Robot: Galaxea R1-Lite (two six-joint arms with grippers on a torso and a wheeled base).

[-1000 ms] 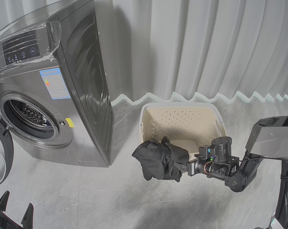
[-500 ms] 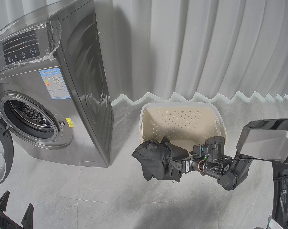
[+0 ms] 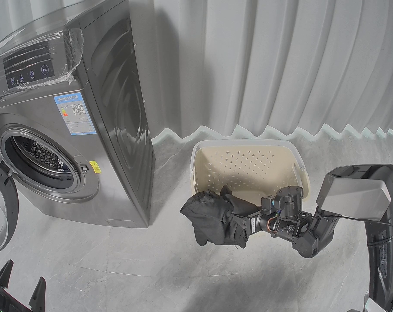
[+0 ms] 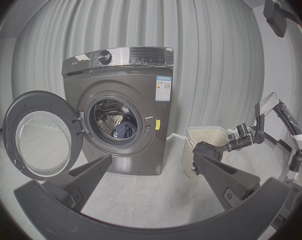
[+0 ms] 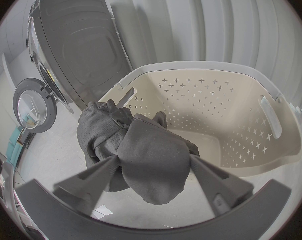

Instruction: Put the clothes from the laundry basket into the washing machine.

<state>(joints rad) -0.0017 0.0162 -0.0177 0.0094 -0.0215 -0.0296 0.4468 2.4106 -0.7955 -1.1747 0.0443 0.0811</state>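
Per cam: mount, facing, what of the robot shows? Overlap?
Head view: on the head, facing forward and down at the floor; washing machine left, laundry basket right; right arm, right pincer at the dark garment, left pincer at the near corner.
Left wrist view: on the left wrist, facing the machine's open door; own pincer frames it, right arm beyond.
Right wrist view: on the right wrist, facing into the basket; own pincer straddles the garment.
Shared: all three show machine, basket, garment.

White pleated curtain (image 3: 257, 57) hung across bkgd, hem meeting floor; grey marbled floor tiles (image 3: 140, 256) w/ thin seams.
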